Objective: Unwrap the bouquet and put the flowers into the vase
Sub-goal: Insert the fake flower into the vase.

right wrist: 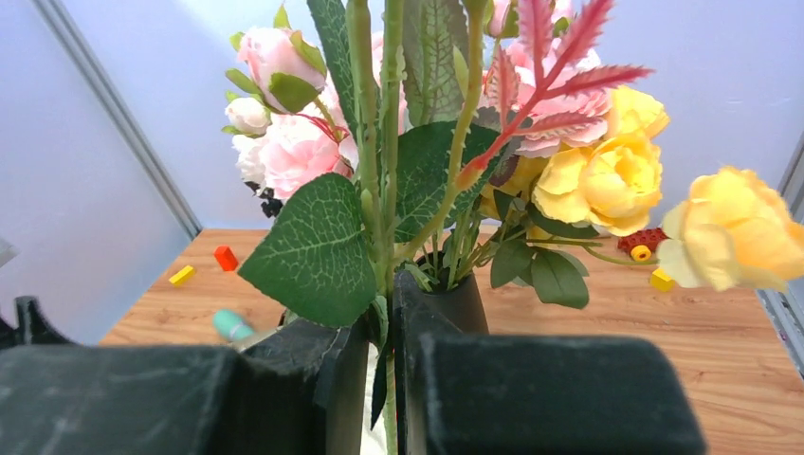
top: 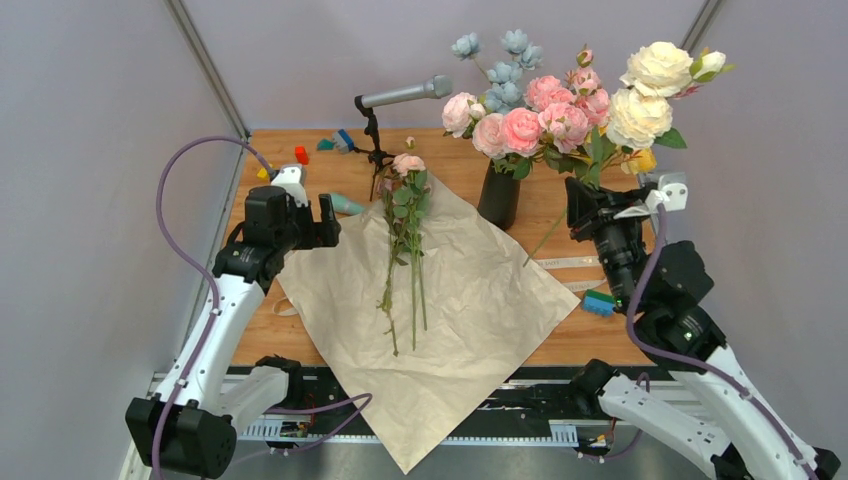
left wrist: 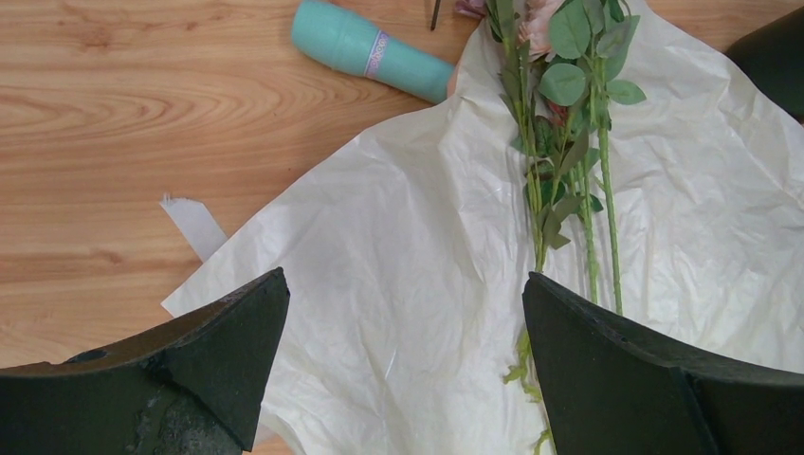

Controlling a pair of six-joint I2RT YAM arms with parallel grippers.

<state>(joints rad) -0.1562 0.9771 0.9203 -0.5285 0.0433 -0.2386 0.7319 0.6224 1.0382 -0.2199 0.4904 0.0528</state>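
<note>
Paper (top: 470, 300) lay spread flat on the wood-grain table (left wrist: 114, 114): crinkled, beige, roughly square, one corner over the near edge. On it were loose flowers (top: 405, 250), with thin green leafy stems and a pink bloom at the far end. My left gripper (left wrist: 403, 303) hung over the sheet's left edge, jaws wide apart, nothing between them. My right gripper (right wrist: 381, 332) was clamped on a slim green stem (right wrist: 389, 190) just beside the glossy dark vase (top: 498, 195), which was packed with pink, blue and yellow blooms.
</note>
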